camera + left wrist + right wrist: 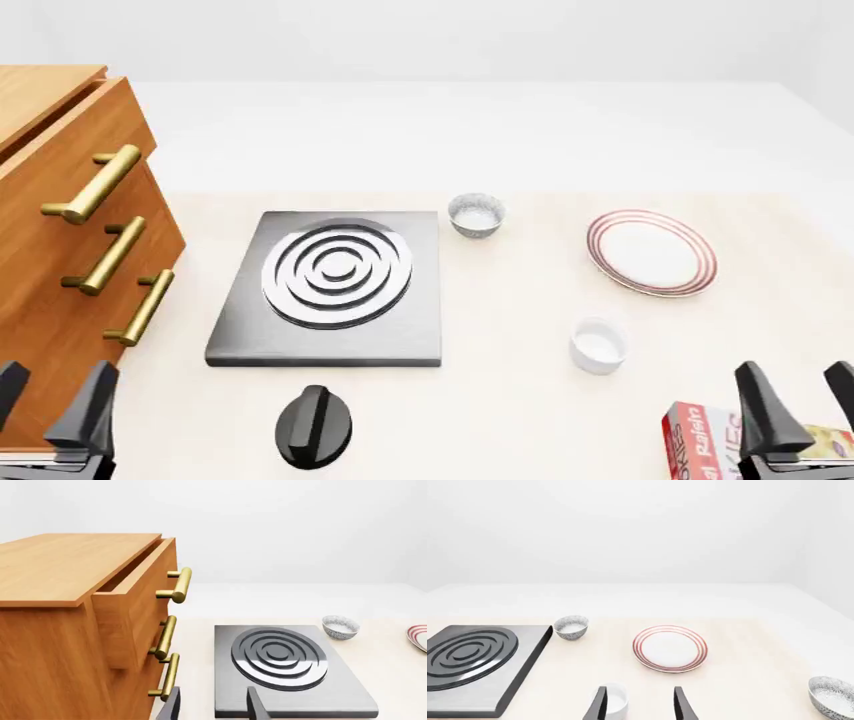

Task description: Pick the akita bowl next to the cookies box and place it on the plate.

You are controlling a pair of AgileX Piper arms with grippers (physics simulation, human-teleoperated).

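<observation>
Grey-speckled akita bowl; red-ringed white plate; red-and-white cookies box.

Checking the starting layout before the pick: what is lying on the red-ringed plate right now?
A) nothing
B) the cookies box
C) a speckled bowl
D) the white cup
A: the plate shows a bare white centre in the front and right wrist views; the white cup stands apart, nearer the arms.

Wooden dresser, plain white walls.

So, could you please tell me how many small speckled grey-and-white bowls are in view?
2: one speckled bowl by the stove's far right corner, and a second bowl seen only in the right wrist view, right of the plate.
</observation>
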